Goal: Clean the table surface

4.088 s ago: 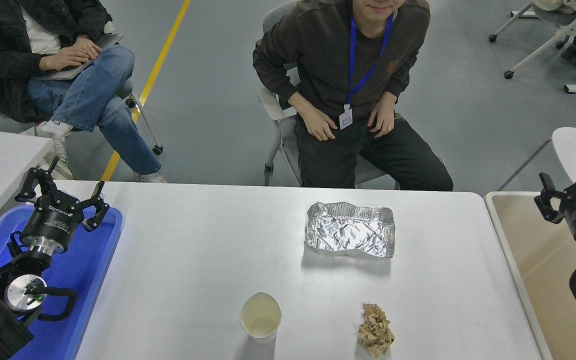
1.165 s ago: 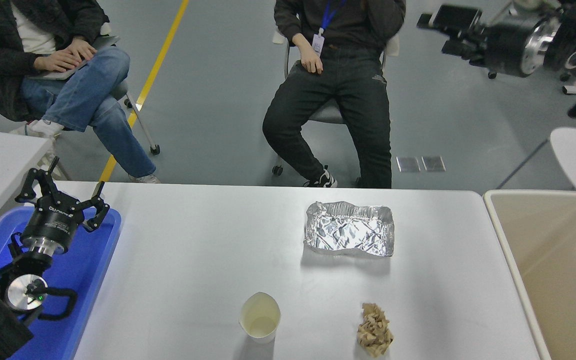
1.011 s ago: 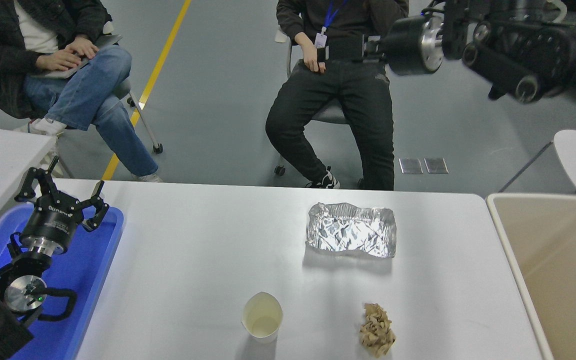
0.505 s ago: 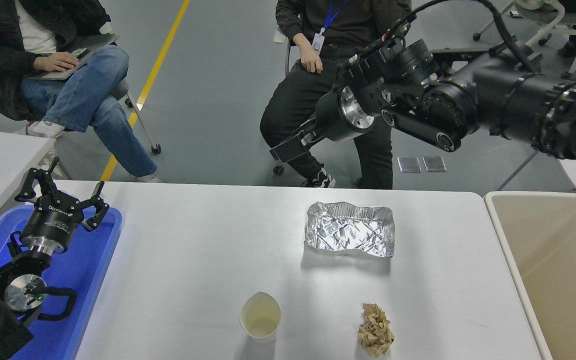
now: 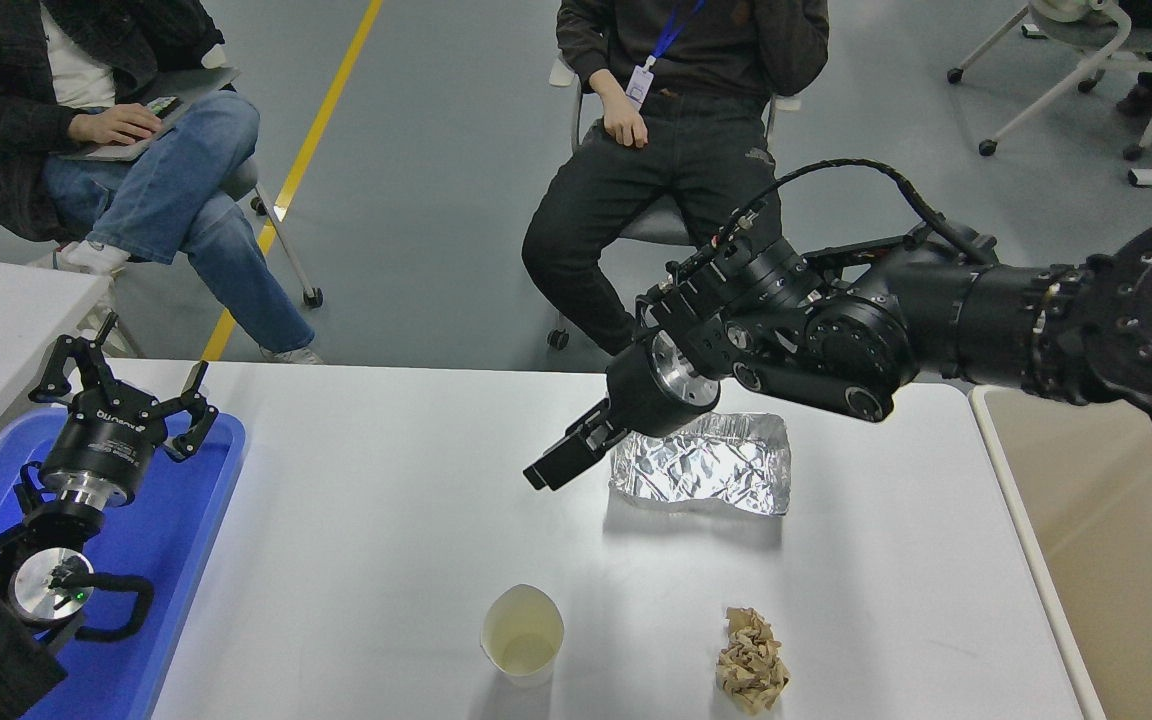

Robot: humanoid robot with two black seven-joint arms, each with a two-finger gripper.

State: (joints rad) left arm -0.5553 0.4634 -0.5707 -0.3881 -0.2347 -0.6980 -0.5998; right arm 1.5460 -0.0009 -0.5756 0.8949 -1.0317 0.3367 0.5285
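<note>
Head view: right gripper [image 5: 558,463] jaws apart, above table surface [image 5: 386,520], beside foil tray [image 5: 701,465].

foil tray [image 5: 701,473] | paper cup [image 5: 522,634] | crumpled brown paper [image 5: 752,672] | blue tray [image 5: 168,560]

Grey floor [image 5: 436,150] w/ yellow line [image 5: 288,190], rolling chairs [image 5: 1086,50].

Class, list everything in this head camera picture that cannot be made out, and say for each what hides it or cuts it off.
- Crinkled silver foil tray: its far left corner is behind the right gripper.
- Beige plastic bin: cut off by the right and bottom edges.
- Cream paper cup: contents too dim to tell.
- Blue plastic tray: largely covered by the parked left gripper and its arm.
</note>
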